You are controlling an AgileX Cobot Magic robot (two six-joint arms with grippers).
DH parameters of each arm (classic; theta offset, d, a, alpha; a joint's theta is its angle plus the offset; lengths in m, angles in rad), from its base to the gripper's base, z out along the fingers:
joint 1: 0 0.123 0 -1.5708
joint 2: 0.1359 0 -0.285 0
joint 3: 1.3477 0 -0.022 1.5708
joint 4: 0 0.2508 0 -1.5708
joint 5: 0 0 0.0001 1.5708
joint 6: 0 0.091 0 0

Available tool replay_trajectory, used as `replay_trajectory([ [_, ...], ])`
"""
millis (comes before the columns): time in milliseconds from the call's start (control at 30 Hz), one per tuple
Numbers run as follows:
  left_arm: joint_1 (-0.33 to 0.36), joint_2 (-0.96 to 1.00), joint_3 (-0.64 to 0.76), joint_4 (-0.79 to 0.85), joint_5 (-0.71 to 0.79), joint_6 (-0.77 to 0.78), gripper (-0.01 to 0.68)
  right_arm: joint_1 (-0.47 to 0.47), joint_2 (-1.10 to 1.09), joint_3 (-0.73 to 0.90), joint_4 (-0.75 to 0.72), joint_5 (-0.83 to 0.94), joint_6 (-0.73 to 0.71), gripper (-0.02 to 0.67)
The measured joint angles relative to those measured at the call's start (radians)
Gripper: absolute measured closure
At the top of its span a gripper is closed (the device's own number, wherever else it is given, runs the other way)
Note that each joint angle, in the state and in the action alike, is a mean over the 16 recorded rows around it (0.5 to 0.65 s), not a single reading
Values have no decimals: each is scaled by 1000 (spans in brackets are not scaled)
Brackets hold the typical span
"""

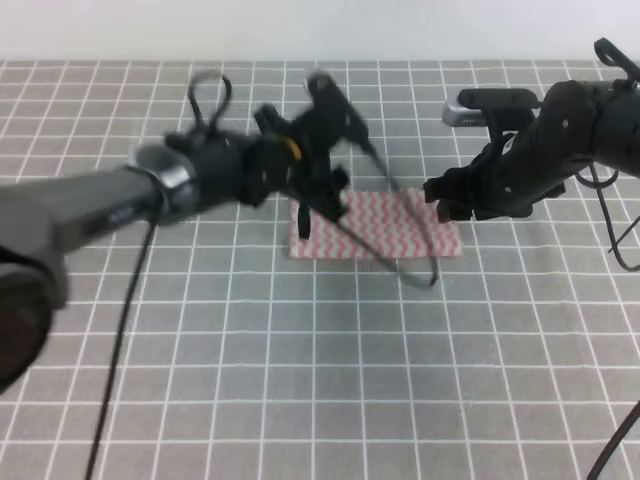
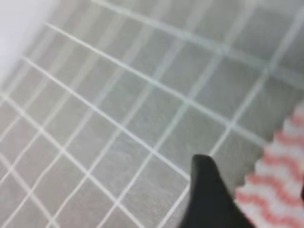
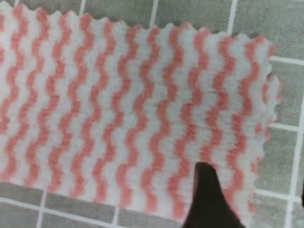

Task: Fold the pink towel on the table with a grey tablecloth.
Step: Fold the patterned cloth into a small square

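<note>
The pink towel (image 1: pixel 385 225) lies flat as a wide rectangle on the table with the grey tablecloth (image 1: pixel 300 370). My left gripper (image 1: pixel 320 200) is blurred and hovers at the towel's left edge. In the left wrist view one dark finger (image 2: pixel 209 197) shows beside the towel's scalloped corner (image 2: pixel 280 180). My right gripper (image 1: pixel 442 203) sits at the towel's right edge. In the right wrist view the towel (image 3: pixel 118 109) fills the frame, with one finger (image 3: pixel 209 199) over its near edge. Both grippers look open and hold nothing.
A thin black cable loop (image 1: pixel 410 265) from the left arm hangs across the towel's front right part. The white wall (image 1: pixel 300 30) bounds the far edge of the table. More cables (image 1: pixel 620 240) trail at the right edge.
</note>
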Motion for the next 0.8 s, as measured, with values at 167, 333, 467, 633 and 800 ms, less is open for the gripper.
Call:
replay_trajectory([
  [167, -1, -34, 0, -13, 105, -85, 496, 0, 26, -1, 45, 9, 0, 276],
  [333, -1, -39, 0, -39, 201, -148, 607, 0, 53, -1, 83, 14, 0, 277],
  [467, 0, -18, 0, -62, 254, -157, 660, 0, 68, -1, 105, 16, 0, 282],
  [633, 0, 7, 0, -83, 277, -153, 668, 0, 73, 0, 116, 15, 0, 334],
  [800, 0, 23, -1, -89, 285, -151, 670, 0, 71, -1, 118, 11, -2, 431],
])
